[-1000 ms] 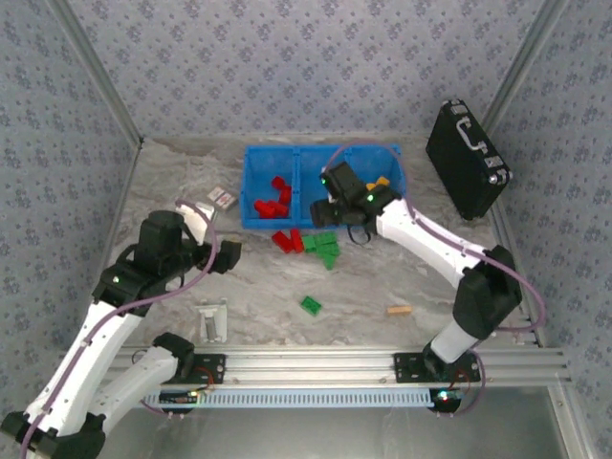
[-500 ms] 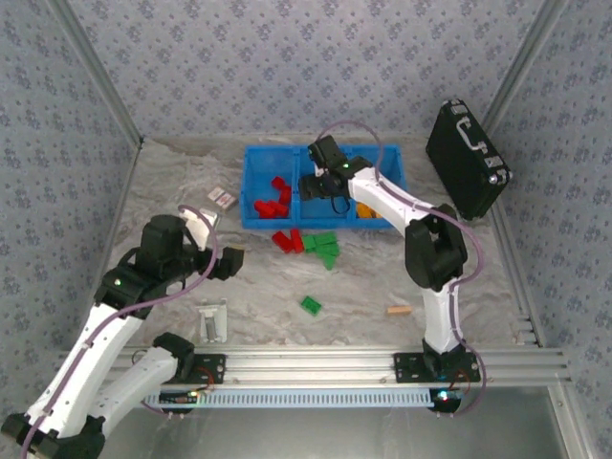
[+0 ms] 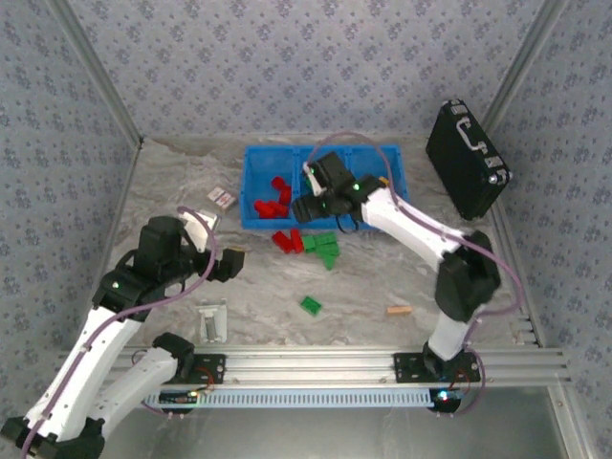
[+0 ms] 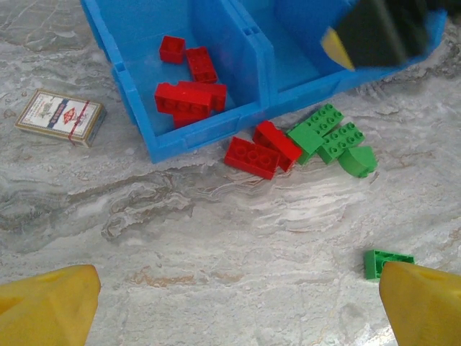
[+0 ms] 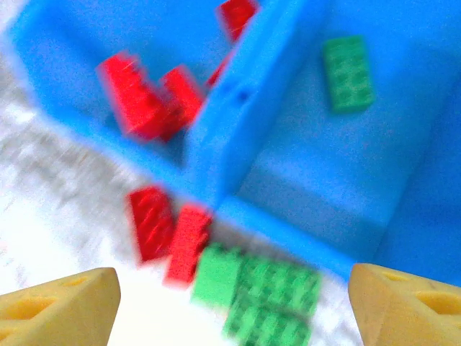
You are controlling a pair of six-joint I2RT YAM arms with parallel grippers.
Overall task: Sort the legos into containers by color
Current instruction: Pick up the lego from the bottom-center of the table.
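Note:
The three joined blue bins (image 3: 258, 163) stand at the back middle. Red bricks (image 3: 273, 203) lie in the left bin (image 4: 130, 43), and one green brick (image 5: 348, 72) lies in the middle bin. On the table in front lie two red bricks (image 4: 261, 150), a clump of green bricks (image 4: 333, 137) and, nearer, a lone green brick (image 3: 311, 305). My right gripper (image 3: 310, 211) hovers over the bins' front wall, open and empty (image 5: 234, 303); its view is blurred. My left gripper (image 3: 232, 263) hangs open over bare table (image 4: 238, 310), near the lone green brick (image 4: 387, 261).
A small card pack (image 4: 61, 117) lies left of the bins. A black case (image 3: 467, 158) leans at the back right. A tan stick (image 3: 399, 310) lies front right, and a pale flat piece (image 3: 212, 320) front left. The right arm covers much of the right bin.
The right gripper swung back over the middle bin, then returned toward the bins' front wall. The left gripper barely moved.

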